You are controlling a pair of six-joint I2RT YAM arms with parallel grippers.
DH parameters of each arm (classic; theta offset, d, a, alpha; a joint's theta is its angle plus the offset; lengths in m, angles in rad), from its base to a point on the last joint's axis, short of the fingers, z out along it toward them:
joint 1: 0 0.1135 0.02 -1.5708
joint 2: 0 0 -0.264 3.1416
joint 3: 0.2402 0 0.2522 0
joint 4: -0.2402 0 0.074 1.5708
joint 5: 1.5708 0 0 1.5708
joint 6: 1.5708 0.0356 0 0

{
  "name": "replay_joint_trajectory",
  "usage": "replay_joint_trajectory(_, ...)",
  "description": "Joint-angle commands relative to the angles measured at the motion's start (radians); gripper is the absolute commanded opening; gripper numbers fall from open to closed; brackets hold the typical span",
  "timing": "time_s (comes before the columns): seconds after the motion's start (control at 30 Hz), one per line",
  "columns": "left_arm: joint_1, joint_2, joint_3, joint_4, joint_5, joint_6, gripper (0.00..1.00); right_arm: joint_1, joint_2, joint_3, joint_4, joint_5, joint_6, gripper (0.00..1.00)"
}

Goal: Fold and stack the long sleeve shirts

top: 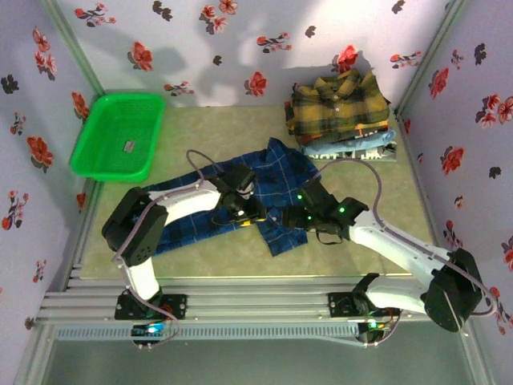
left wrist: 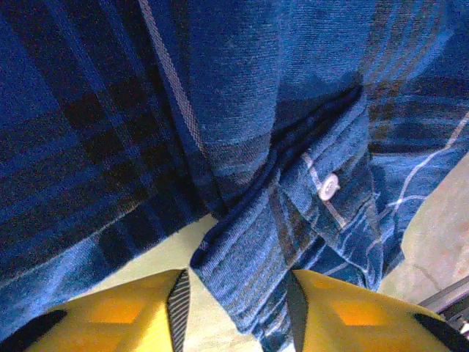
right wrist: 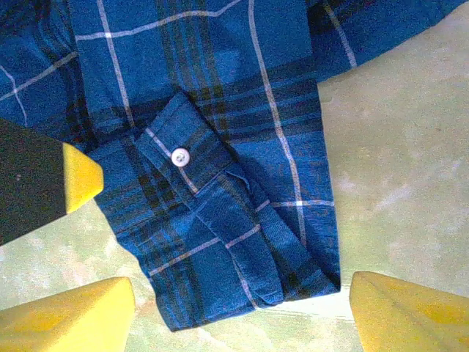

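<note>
Straddling blue plaid shirt cuff (left wrist: 293, 235): L end effector (left wrist: 236, 277) unclenched, R end effector (right wrist: 242, 290) released.

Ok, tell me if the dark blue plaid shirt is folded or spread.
Spread, not folded: the dark blue plaid shirt sprawls rumpled across the table, only its cuff doubled over.

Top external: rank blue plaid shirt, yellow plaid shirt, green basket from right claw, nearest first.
1. Blue plaid shirt: directly under the right claw, middle.
2. Yellow plaid shirt: back right.
3. Green basket: back left, clearly farthest.
</note>
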Motion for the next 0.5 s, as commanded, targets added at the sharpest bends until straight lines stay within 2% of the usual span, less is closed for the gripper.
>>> replay_joint_trajectory(0.0,-0.007,0.021,0.013,0.015,-0.017,-0.026,0.36,-0.005,-0.043,-0.012,-0.027,0.038,0.01,0.79)
replay_joint_trajectory(0.17,-0.007,0.013,0.027,0.022,-0.016,-0.035,0.2,-0.004,-0.051,-0.025,-0.025,0.027,0.014,0.79)
replay_joint_trajectory(0.33,-0.007,-0.025,0.026,-0.005,-0.014,-0.028,0.13,-0.004,-0.05,-0.032,-0.015,0.019,0.017,0.78)
replay_joint_trajectory(0.47,-0.007,-0.067,0.025,-0.024,-0.022,-0.025,0.04,-0.004,-0.052,-0.023,-0.019,0.022,0.006,0.79)
